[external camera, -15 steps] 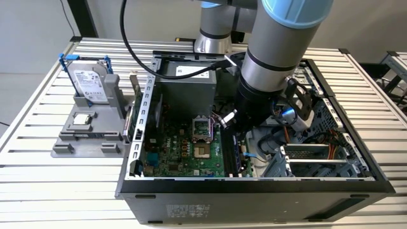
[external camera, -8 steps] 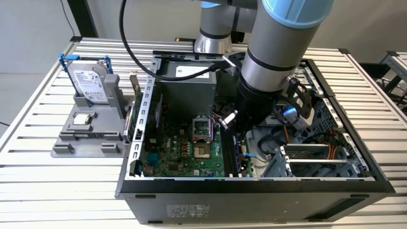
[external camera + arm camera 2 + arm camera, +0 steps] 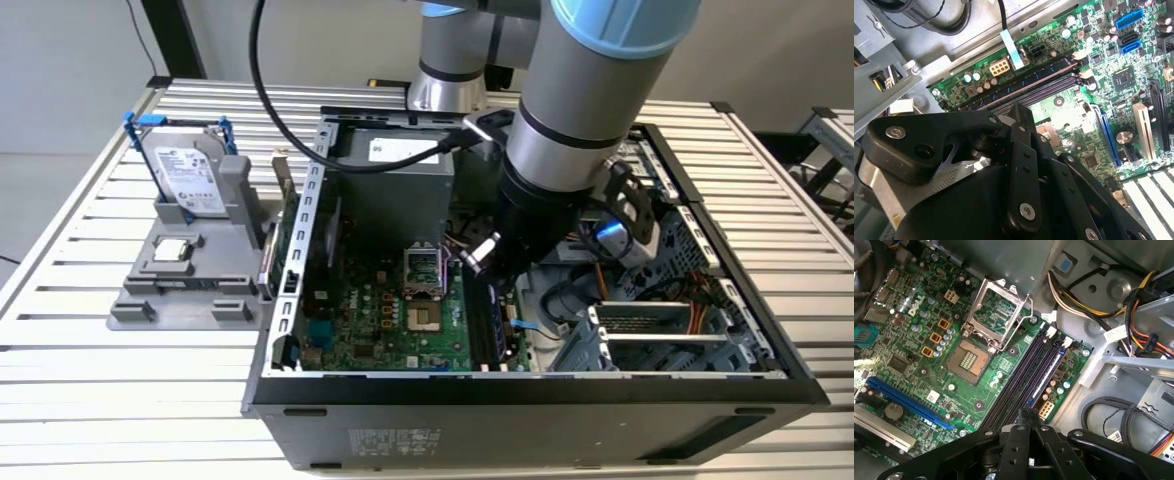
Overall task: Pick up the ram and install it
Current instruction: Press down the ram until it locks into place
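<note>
Here, the matte black hand (image 3: 1026, 417) hovers above long narrow slots (image 3: 1026, 372).

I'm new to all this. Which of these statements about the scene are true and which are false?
1. The computer case lies open, its green motherboard exposed. True.
2. The hard drive sits inside the case. False: it stands in a gray holder on the table, toward the exterior view's left of the case.
3. The gripper is down inside the case, over the long memory slots. True.
4. A cooler covers the processor socket. False: the socket is bare and its metal frame is flipped open.
5. The table is a solid wooden top. False: it is made of pale metal slats.
</note>
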